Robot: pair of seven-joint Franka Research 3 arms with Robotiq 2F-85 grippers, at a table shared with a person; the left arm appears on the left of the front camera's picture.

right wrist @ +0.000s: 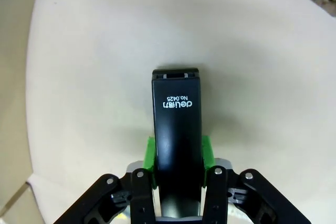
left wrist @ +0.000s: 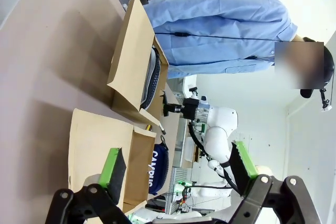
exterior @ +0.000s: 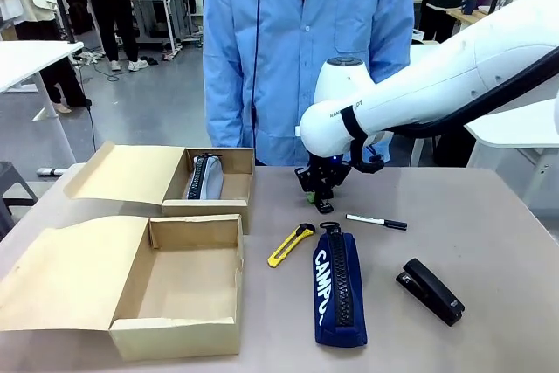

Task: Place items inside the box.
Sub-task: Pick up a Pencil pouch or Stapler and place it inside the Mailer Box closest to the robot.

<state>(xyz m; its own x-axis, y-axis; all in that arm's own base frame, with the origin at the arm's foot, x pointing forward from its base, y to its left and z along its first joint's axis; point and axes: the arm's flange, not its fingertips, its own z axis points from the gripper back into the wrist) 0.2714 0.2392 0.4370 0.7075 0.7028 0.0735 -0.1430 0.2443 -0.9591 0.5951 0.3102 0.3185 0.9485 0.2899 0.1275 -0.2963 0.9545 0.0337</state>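
My right gripper (right wrist: pixel 178 157) is shut on a small black stapler (right wrist: pixel 177 124) lettered "deli", its green pads clamping both sides. In the front view this gripper (exterior: pixel 321 188) hangs just above the table, behind the loose items. On the table lie a yellow-and-black utility knife (exterior: pixel 291 245), a navy "CAMPUS" pencil case (exterior: pixel 339 290), a white marker with a black cap (exterior: pixel 377 221) and a second black stapler (exterior: pixel 430 290). The box (exterior: pixel 179 281) stands open and empty at the front left, flap spread to the left. My left gripper (left wrist: pixel 177 167) is open and holds nothing, off to the side of the box (left wrist: pixel 97 145).
A second cardboard box (exterior: pixel 214 183) behind the first holds a grey zip case (exterior: pixel 203 177). A person in a blue coat (exterior: pixel 306 50) stands at the far edge. Bare tabletop lies to the right of the stapler.
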